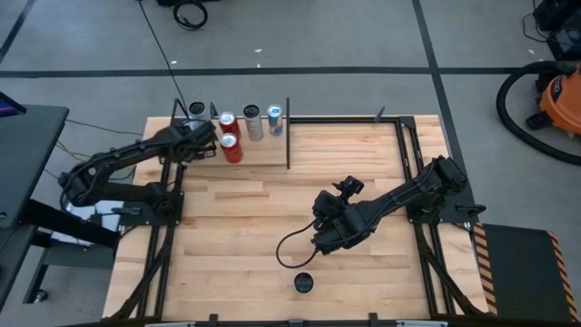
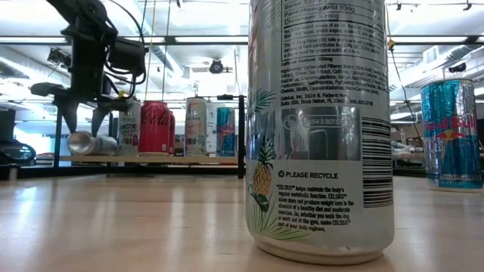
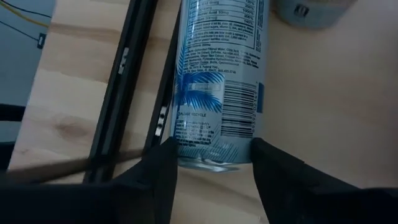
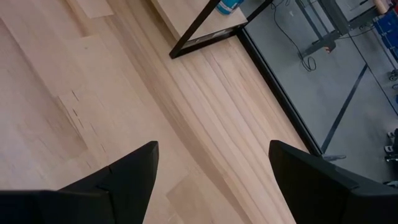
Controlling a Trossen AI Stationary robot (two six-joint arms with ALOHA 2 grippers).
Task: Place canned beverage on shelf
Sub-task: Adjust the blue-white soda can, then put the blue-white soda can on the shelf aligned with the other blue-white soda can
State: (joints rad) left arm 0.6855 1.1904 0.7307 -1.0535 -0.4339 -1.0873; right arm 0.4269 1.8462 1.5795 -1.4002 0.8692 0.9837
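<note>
while the left hand [image 3: 214, 165] is gripping the lying can [image 3: 217, 87] on the shelf [image 1: 259, 150], squeeze squarely; right hand [image 4: 211, 180] is waiting open.

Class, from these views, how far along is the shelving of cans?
Done: five cans stand on the shelf. In hand: the left gripper is shut on a silver can, held sideways at the shelf's end. Left: the pineapple can and a blue can stand on the tabletop; right gripper waits open.
</note>
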